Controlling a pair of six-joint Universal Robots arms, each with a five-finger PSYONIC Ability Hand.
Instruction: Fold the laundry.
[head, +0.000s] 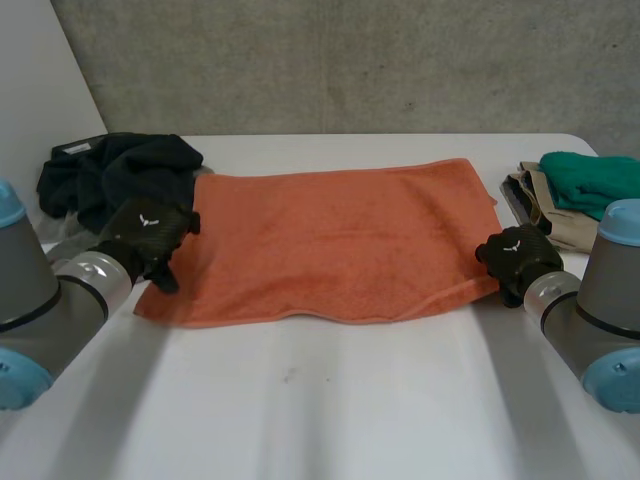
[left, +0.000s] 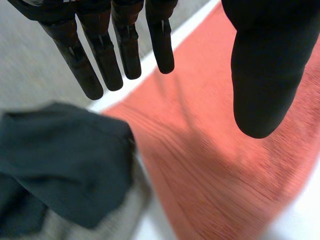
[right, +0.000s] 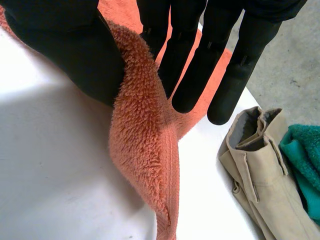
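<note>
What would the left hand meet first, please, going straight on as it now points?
Probably the orange towel, at its edge by the dark garment; the open left hand hovers over it, depth unclear.

- Your left hand (head: 148, 232) is matte black all over, with a tiny white logo mark on its back.
- Same deal on your right hand (head: 517, 256): black shell, small white mark on the back.
- Up close, your fingers (left: 125, 47) are slim black rods with rounded tips and visible seams between segments.
- The thumb (left: 260, 75) is way chunkier, smooth and blunt-ended.
- You've got a shiny silver ring (head: 95, 272) where each hand meets its arm.
- Your left arm (head: 25, 290) and right arm (head: 612, 290) are fat grey cylinders, and the joints wear light-blue caps (head: 625, 222).
</note>
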